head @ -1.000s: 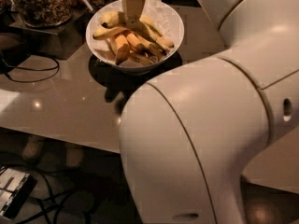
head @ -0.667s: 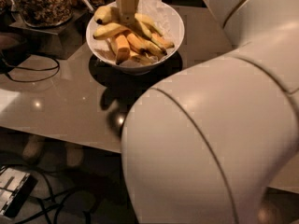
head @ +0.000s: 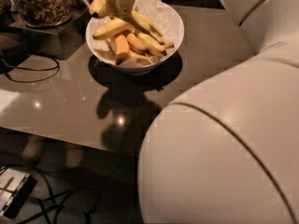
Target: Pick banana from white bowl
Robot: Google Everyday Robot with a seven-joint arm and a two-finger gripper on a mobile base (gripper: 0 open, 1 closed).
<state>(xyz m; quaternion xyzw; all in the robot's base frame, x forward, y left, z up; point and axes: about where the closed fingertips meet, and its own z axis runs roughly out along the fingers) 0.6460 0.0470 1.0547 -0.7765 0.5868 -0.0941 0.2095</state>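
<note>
The white bowl stands on the dark table and holds fruit on white paper. My gripper reaches down from the top edge over the bowl's back left. It is shut on the banana, plump and curved, whose dark tip points left above the bowl's rim. The banana hangs slightly raised over the other fruit. A longer, straighter banana and small orange-yellow pieces lie in the bowl below it.
A glass jar of brown nuts stands on a raised block at the back left. A black cable loops on the table's left. My white arm fills the right and lower foreground. The table's front edge runs below.
The gripper has moved slightly left and up with the banana in it. The banana's dark-tipped end now sits above the bowl's left rim. My arm casing has shifted right.
</note>
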